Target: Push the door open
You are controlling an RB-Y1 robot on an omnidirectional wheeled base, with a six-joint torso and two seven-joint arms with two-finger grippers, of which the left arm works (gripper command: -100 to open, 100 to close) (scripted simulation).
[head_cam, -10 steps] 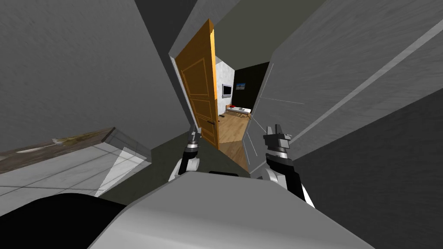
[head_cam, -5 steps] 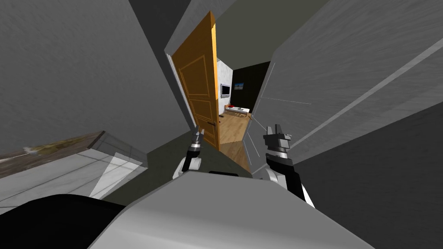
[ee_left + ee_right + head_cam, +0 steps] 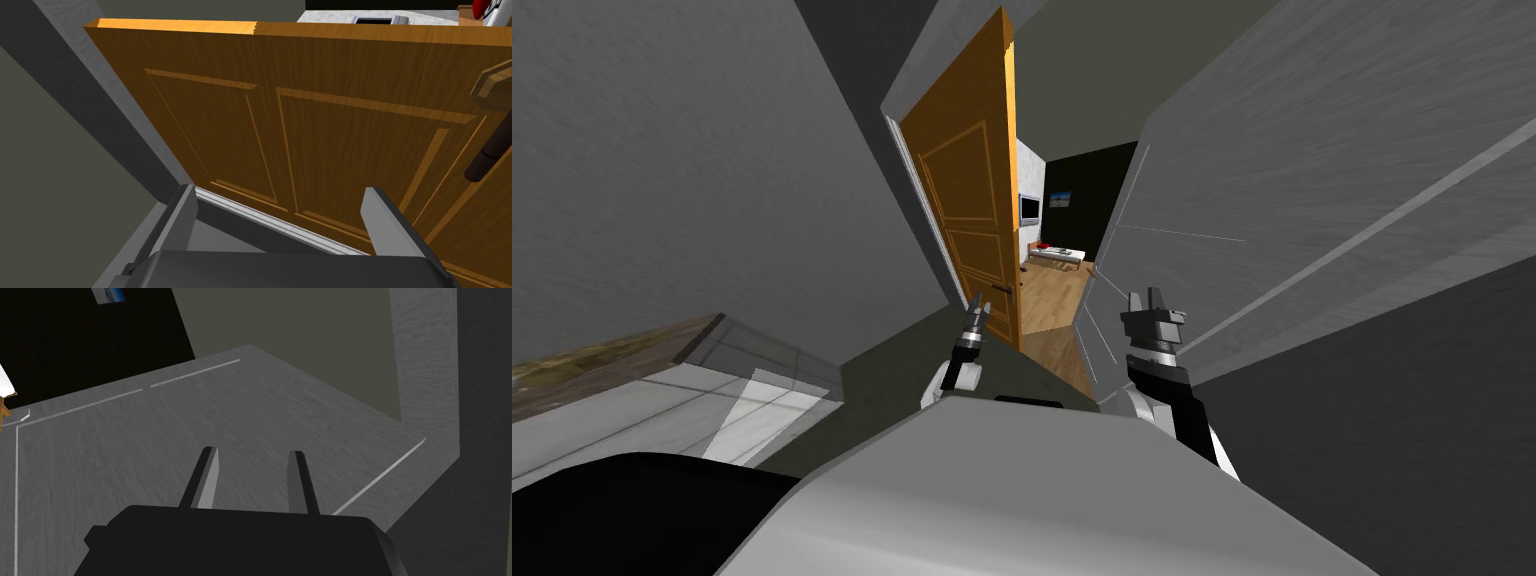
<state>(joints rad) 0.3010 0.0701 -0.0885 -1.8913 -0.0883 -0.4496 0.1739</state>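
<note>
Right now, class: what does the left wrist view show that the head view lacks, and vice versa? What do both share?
Left wrist view alone: that the fingers of the left gripper stand open, facing the panels of the door. Head view alone: the right gripper, a brown-topped counter, and the wood floor past the doorway. Both: the orange-brown door, ajar, its dark handle, and the left gripper.
</note>
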